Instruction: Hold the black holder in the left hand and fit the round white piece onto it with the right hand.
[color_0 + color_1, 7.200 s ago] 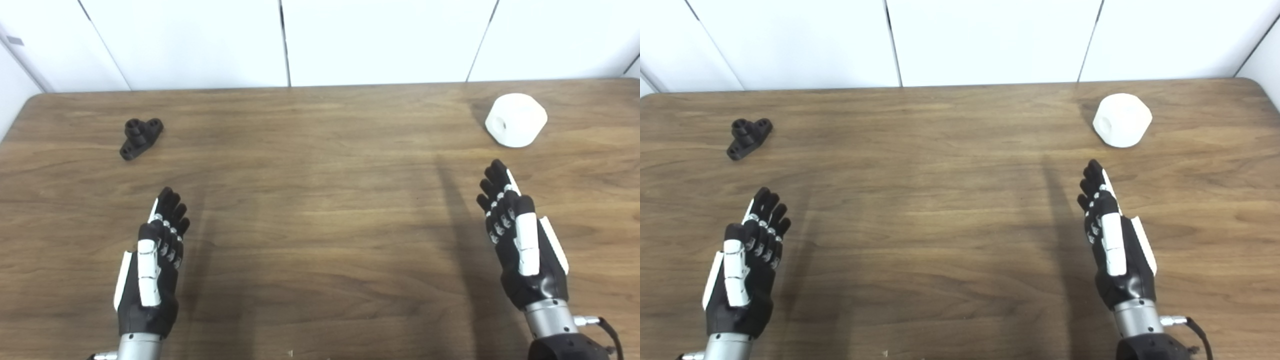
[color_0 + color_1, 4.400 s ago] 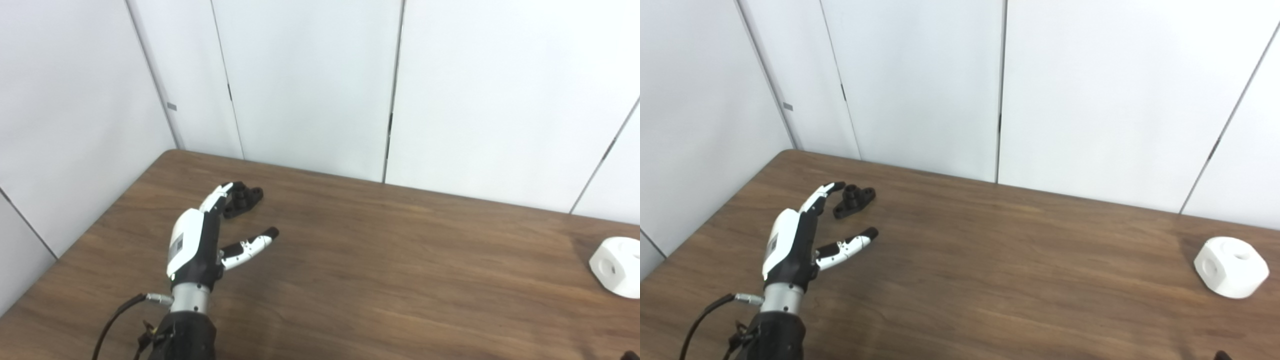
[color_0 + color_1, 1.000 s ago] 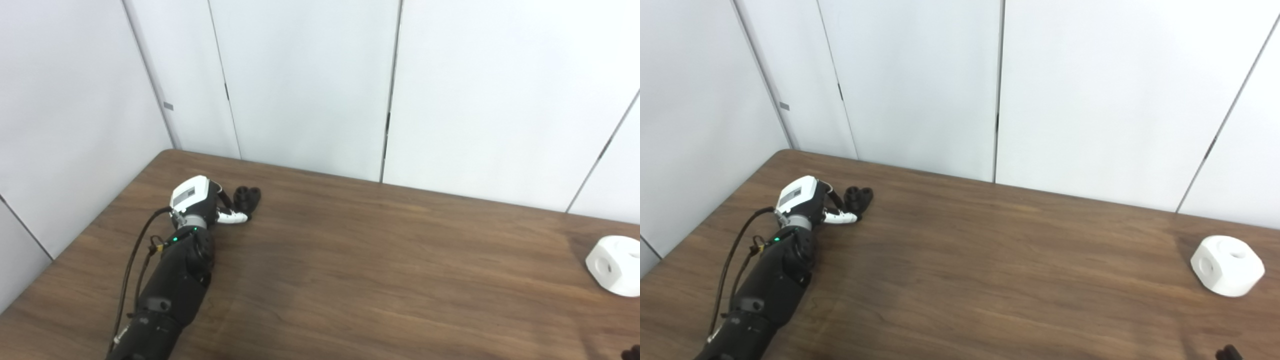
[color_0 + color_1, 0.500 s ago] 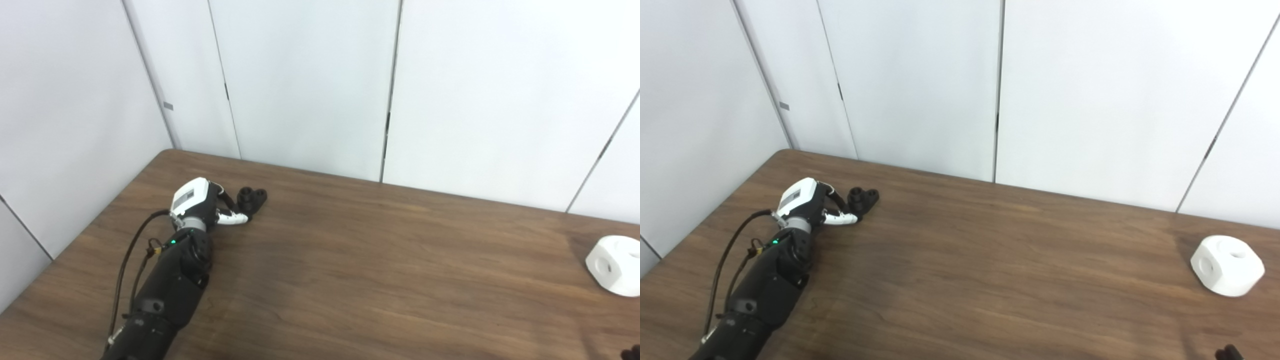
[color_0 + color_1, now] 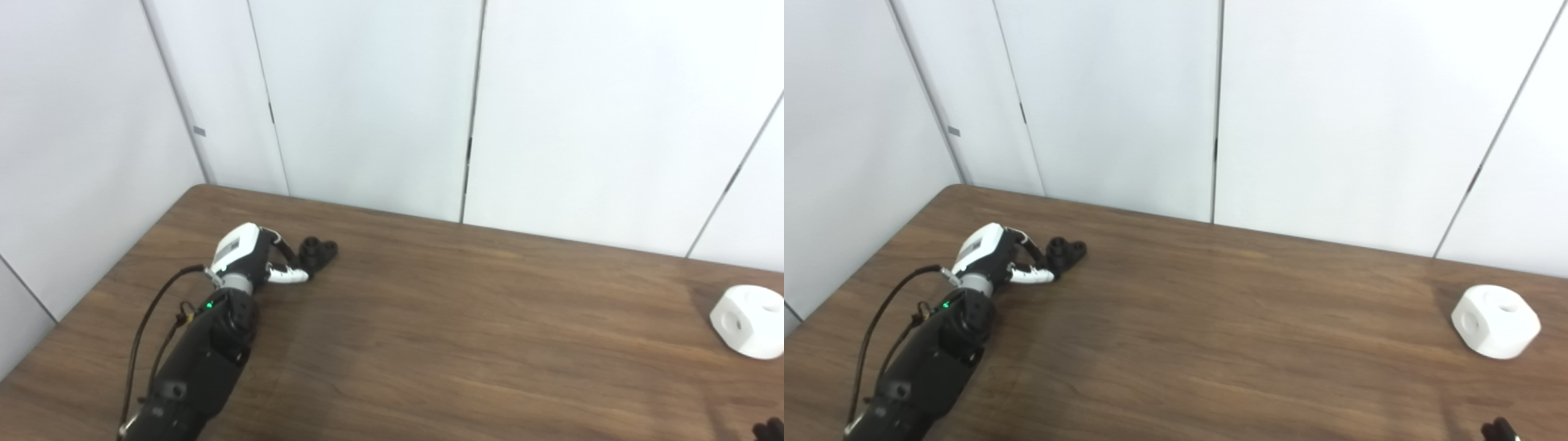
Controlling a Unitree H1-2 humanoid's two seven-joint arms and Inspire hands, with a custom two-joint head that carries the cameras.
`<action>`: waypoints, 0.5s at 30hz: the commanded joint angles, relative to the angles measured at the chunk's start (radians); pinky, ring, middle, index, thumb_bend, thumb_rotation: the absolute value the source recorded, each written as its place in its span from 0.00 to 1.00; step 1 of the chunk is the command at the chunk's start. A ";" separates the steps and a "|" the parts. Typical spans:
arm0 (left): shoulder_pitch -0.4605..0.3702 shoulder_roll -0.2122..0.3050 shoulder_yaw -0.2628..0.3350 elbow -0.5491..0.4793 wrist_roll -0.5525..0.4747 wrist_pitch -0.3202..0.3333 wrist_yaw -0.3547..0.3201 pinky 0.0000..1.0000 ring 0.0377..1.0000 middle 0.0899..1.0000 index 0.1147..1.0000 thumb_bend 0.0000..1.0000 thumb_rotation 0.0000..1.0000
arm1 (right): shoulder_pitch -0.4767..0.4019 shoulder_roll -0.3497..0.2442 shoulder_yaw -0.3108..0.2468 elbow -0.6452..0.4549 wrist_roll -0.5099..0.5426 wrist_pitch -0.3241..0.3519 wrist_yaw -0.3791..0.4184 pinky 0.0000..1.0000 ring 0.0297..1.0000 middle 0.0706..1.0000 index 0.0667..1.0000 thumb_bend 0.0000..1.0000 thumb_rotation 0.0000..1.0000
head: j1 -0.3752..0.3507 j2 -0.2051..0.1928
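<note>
The black holder point(image 5: 320, 251) is at the far left of the wooden table point(image 5: 465, 349), with two round bosses showing. My left hand point(image 5: 254, 260) reaches it from the near left, and its fingers point(image 5: 283, 242) and thumb curl around the holder's near end. Whether the holder is off the wood cannot be told. The round white piece point(image 5: 1494, 321), faceted with holes in its faces, rests alone near the right edge. Only dark fingertips of my right hand point(image 5: 1497, 430) show at the bottom right corner, well short of the white piece.
White wall panels point(image 5: 367, 104) stand along the table's far and left edges. A black cable point(image 5: 153, 306) loops beside my left forearm. Bare wood stretches between the holder and the white piece.
The left hand, which reached the holder seconds ago and closed on it, has drawn it a little to the right over the last second. The camera has shifted slightly.
</note>
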 commanded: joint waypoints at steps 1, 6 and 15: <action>-0.008 0.013 -0.018 -0.061 -0.005 -0.012 -0.030 0.84 0.88 0.80 0.42 0.52 0.04 | 0.001 0.002 0.004 -0.022 -0.002 0.010 0.007 1.00 1.00 0.97 0.98 0.59 0.88 | -0.001 0.003; 0.045 -0.007 -0.089 -0.195 0.029 -0.007 -0.071 0.78 0.87 0.80 0.42 0.52 0.04 | 0.001 0.005 0.004 -0.034 -0.008 0.014 0.003 1.00 1.00 0.97 0.99 0.60 0.89 | -0.030 0.020; 0.136 -0.044 -0.169 -0.417 0.065 -0.006 -0.151 0.77 0.87 0.79 0.42 0.52 0.04 | 0.001 0.016 0.014 -0.062 -0.048 0.032 -0.007 1.00 1.00 0.96 0.97 0.55 0.89 | -0.113 0.065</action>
